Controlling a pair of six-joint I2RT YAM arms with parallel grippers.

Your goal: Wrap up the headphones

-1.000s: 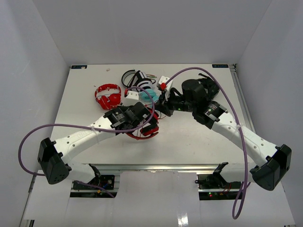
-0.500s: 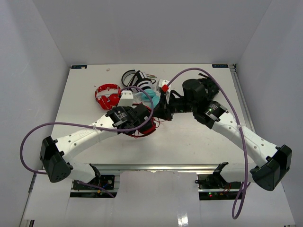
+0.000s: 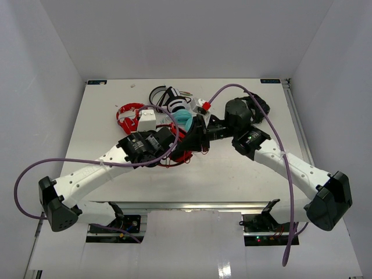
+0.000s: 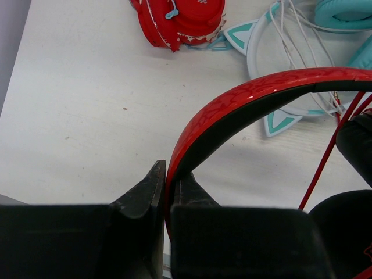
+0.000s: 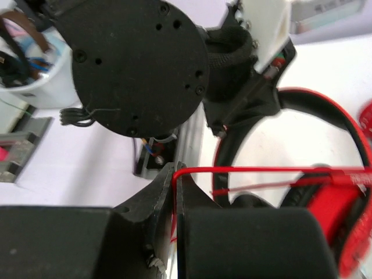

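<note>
Overhead, both arms meet mid-bench (image 3: 221,174) at the headphones (image 3: 177,156). The left hand (image 3: 176,141) comes in from 9 o'clock and the right hand (image 3: 196,138) from 3, so neither is nearer. I count four headsets: this one, a red pair (image 3: 129,116) at 10 o'clock, a white-and-teal pair (image 3: 183,118) at 12, and a black headset (image 3: 158,93) beyond.

From the left wrist, the left hand (image 4: 165,174) is clamped on the headband (image 4: 244,99), whose arc sweeps from the fingers toward 2 o'clock.

From the right wrist, the right hand (image 5: 176,174) is pinched shut on the one thin cable (image 5: 261,170). The cable runs straight out to 3 o'clock toward the cup (image 5: 325,209). The next turn likely hinges on that 9-to-3 line under the headband.
</note>
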